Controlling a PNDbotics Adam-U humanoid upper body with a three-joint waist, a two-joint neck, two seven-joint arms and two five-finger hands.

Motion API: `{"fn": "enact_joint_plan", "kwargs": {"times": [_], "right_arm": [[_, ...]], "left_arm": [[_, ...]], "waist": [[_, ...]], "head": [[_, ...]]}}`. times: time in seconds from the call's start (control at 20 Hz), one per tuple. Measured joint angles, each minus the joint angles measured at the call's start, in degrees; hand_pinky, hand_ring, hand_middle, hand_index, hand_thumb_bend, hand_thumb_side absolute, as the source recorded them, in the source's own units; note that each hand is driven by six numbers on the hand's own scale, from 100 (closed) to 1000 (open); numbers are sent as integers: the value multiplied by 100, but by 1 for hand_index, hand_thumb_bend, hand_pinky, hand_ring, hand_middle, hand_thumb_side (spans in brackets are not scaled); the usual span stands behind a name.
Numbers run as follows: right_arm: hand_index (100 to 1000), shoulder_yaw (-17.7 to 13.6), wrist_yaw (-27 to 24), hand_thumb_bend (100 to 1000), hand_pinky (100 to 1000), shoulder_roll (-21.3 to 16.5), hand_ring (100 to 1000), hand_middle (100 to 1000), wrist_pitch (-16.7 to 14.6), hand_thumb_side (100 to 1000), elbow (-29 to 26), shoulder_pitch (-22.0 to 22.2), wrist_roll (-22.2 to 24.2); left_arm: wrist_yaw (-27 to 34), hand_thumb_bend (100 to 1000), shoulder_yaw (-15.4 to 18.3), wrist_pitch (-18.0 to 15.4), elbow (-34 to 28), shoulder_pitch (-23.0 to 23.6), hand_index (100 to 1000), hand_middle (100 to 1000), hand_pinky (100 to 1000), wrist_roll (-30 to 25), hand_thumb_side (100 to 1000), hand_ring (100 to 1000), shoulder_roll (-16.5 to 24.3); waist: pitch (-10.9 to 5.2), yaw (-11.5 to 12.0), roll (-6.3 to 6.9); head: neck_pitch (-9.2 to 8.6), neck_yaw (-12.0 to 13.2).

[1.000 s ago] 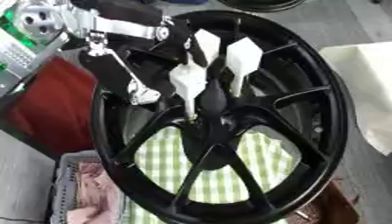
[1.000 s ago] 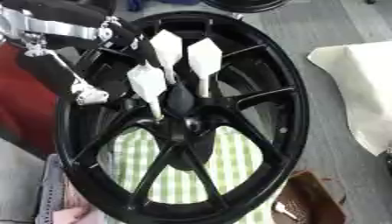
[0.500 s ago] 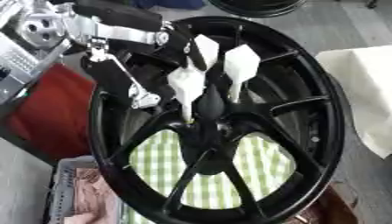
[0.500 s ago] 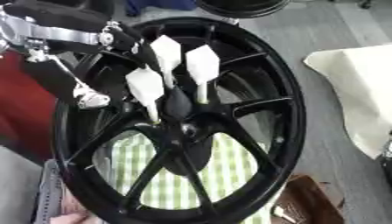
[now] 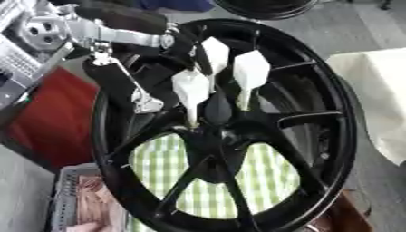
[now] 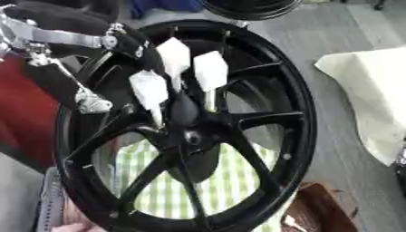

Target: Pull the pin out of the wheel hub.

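Note:
A large black wheel hub [image 5: 336,122] lies roughly flat and fills both views, its spokes meeting at the centre [image 6: 190,136]. My left hand [image 5: 250,72] comes in from the upper left on a black and silver arm. Its black and silver fingers are open by a white block. There is a dark rounded pin [image 5: 216,108] just above the centre, with white blocks on either side of it. How far the pin sits in the hub is hidden. My right hand shows in no view.
A green-and-white checked cloth [image 5: 273,174] lies under the spokes. A red object [image 5: 47,122] is at the left, a grey basket [image 5: 67,199] at the lower left, a white cloth [image 6: 369,95] at the right, and a brown basket [image 6: 317,213] at the lower right. Another black wheel [image 5: 262,7] sits at the top.
The picture has shifted slightly as the camera moved. My left hand stays at the upper left of the wheel, fingers open by a white block, with no clear movement of the pin.

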Motion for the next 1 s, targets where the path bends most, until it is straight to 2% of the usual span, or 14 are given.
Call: {"fn": "enact_joint_plan", "kwargs": {"times": [0.5,1.0], "right_arm": [[555,0,-84,324,424,7,617,549,0,289,0,-8,0],[553,0,-110,323,423,47,617,549,2,298,0,-42,2]], "left_arm": [[-175,179,0,-249,26,-5,874,797,911,4,103,789,0],[-120,157,77,-225,35,-44,879,807,913,-18,105,792,-54]], "waist": [[8,6,1],[22,7,-3]], "head": [[23,65],[42,96]]}}
